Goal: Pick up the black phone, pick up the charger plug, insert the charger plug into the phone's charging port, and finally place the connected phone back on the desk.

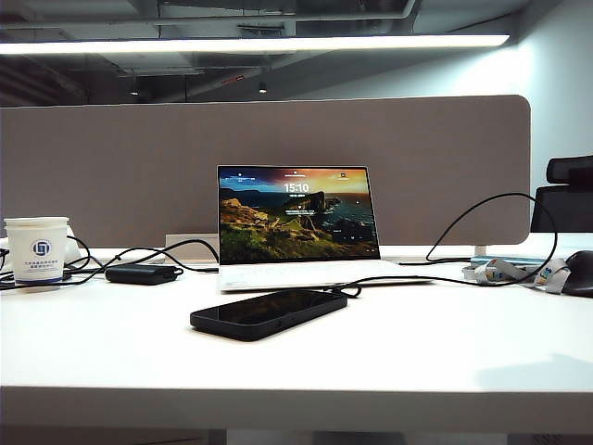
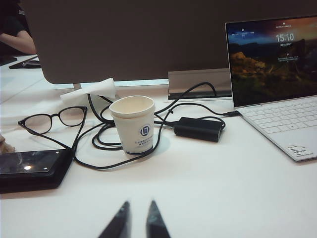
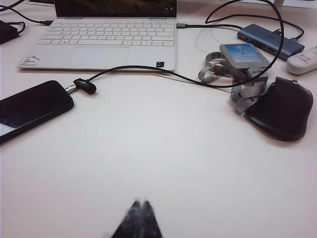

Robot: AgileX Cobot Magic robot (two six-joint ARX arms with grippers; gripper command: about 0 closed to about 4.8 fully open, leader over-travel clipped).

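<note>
Phone, black and glossy, lies flat and face up on the white bench, just in front of an open laptop whose lock screen glows. In the right wrist view the charger plug sits pushed into the charging port at the phone's short end, and its thin black cable loops away past the laptop toward a grey hub. So the phone appears already connected and set down, which suggests the task is at or near its end. Neither arm shows in the exterior view. The left gripper is held level well above bare bench, well apart from the phone, its two dark fingertips standing slightly apart with a narrow gap and nothing between them. The right gripper also hovers over bare bench, well away from the plugged end, its tips pressed together and empty. Both seem to be drawn back so the joined phone can rest undisturbed. To the left stand a paper cup, a black power brick amid coiled cable, a pair of glasses, and a second dark device at the bench edge. To the right lie a black mouse and a small card on a lanyard.
</note>
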